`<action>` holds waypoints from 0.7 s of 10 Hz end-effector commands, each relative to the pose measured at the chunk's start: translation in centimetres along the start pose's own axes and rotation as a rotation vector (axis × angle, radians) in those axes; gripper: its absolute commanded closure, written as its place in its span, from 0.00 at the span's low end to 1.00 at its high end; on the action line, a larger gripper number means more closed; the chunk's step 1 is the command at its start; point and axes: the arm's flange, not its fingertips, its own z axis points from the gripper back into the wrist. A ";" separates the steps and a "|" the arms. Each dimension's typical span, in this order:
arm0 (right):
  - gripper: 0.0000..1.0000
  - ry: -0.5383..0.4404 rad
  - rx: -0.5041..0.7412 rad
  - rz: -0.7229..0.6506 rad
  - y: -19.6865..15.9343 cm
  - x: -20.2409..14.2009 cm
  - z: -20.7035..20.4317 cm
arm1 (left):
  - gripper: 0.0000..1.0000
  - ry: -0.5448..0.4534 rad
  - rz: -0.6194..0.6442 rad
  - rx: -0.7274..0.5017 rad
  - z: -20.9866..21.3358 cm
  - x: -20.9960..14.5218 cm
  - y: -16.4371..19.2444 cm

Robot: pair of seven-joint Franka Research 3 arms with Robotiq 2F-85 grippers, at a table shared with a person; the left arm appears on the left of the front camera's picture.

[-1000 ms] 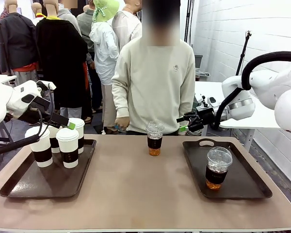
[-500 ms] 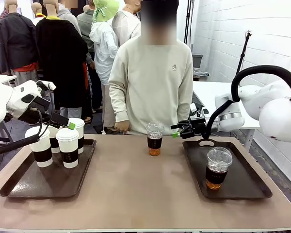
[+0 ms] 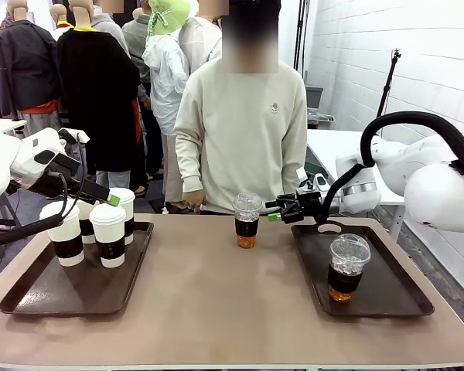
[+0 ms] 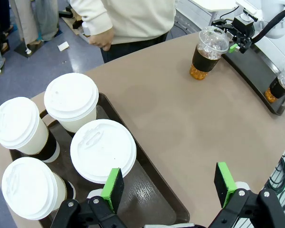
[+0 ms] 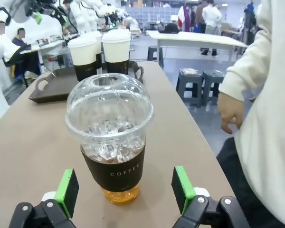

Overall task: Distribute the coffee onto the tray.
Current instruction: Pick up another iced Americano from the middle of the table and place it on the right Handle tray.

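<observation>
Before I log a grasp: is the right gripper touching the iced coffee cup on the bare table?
Apart. In the right wrist view the right gripper stands open, table showing between each pad and the iced coffee cup.

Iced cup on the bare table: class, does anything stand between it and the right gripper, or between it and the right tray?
Nothing visible does. The right gripper, open, faces the iced cup with bare table between. The right tray holds one iced cup, leaving room.

Iced coffee cup upright mid-table, another on tray
</observation>
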 end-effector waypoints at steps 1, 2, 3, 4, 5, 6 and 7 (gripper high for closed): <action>0.00 -0.021 0.040 -0.009 -1.0 -0.1 -0.9 | 0.00 -0.004 0.003 -0.017 -0.2 0.0 0.2; 0.00 -0.017 0.070 -0.017 -1.2 -0.3 -1.5 | 0.00 -0.004 0.003 -0.017 -0.2 0.0 0.2; 0.00 -0.005 0.089 -0.016 -1.4 -0.5 -2.1 | 0.00 -0.004 0.003 -0.017 -0.2 0.0 0.2; 0.00 0.003 0.108 -0.004 -1.5 -0.5 -2.4 | 0.00 -0.004 0.003 -0.017 -0.2 0.0 0.2; 0.00 0.007 0.121 -0.005 -1.6 -0.6 -2.9 | 0.00 -0.004 0.003 -0.017 -0.2 0.0 0.2; 0.00 0.012 0.132 -0.007 -1.7 -0.7 -3.2 | 0.00 -0.004 0.003 -0.017 -0.2 0.0 0.2; 0.00 0.019 0.140 -0.003 -1.7 -0.8 -3.6 | 0.00 -0.004 0.003 -0.017 -0.2 0.0 0.2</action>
